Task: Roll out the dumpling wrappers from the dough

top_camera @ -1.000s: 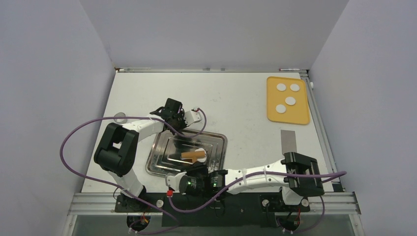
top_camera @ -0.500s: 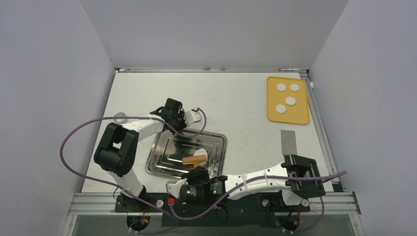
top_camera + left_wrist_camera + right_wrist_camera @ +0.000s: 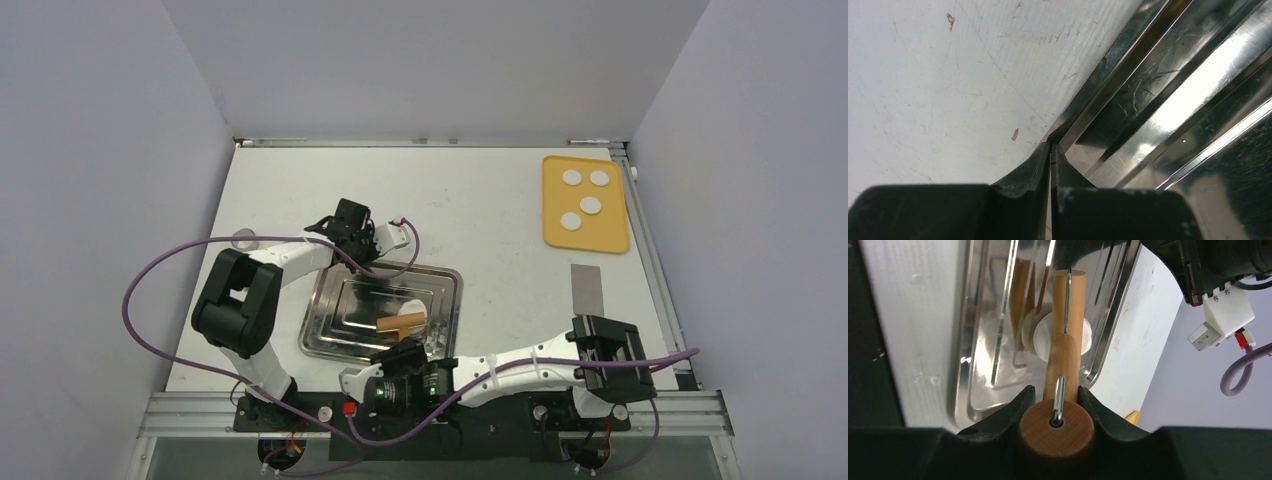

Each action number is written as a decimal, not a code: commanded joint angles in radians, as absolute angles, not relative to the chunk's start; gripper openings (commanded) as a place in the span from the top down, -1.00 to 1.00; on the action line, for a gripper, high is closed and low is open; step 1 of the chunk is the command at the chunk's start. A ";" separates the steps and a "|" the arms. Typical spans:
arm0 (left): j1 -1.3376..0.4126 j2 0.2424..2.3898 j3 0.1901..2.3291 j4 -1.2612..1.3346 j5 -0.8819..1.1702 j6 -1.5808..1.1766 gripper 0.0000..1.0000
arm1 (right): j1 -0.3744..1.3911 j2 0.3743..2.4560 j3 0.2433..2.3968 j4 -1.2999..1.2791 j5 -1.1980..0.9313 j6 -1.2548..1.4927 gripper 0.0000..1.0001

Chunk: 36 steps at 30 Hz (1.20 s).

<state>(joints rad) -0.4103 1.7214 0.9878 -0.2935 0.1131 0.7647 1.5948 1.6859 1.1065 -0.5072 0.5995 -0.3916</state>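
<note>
Clenched, the right gripper [image 3: 1056,397], on the round end knob of a pale wooden rolling pin [image 3: 1068,305] with a thin steel wire handle, jaws set either side of the knob. Pin laid across one small round white dumpling wrapper [image 3: 1040,340] inside a shallow rectangular stainless-steel tray [image 3: 964,365], toward the tray's right half in the overhead view. Pinched fully shut on nothing, the left gripper [image 3: 1049,150], tips down against the tray's outer rim near its far left corner, probably to brace the tray against sliding. Likely handling of the wrapper: light, soft and limp, a little tacky. Easy to crease, stretch or tear, and prone to cling to wood and steel alike. Best taken at the very edge with a shallow pinch, or peeled up from one side, never squeezed across the middle. Thickness hard to judge here, much of the disc hidden by the roller and by glare off the steel. Count: one rolling pin, one steel tray, one flat yellow rectangular board [image 3: 600,238] at the far right of the table, well apart from the tray, and one grey strip [image 3: 588,288] just in front of that board. Four wrappers [image 3: 591,205] lying apart on the yellow board, plus the one in the tray, five in all. By that count, seemingly the last piece under the pin.
</note>
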 commanded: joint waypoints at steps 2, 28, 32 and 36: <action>-0.395 1.771 0.972 -0.425 0.111 0.741 1.00 | 1.643 1.690 1.120 -0.697 0.538 -0.264 0.83; -0.390 1.773 0.976 -0.428 0.121 0.747 1.00 | 1.470 1.732 1.090 -0.579 0.518 -0.398 0.83; -0.390 1.771 0.974 -0.429 0.121 0.749 1.00 | 1.532 1.734 1.089 -0.646 0.516 -0.341 0.83; -0.390 1.768 0.972 -0.428 0.122 0.753 1.00 | 1.584 1.700 1.066 -0.721 0.506 -0.237 0.83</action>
<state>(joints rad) -0.3965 1.7302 0.9958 -0.2882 0.1120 0.7685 1.5375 1.7008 1.1057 -0.5640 0.6258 -0.3664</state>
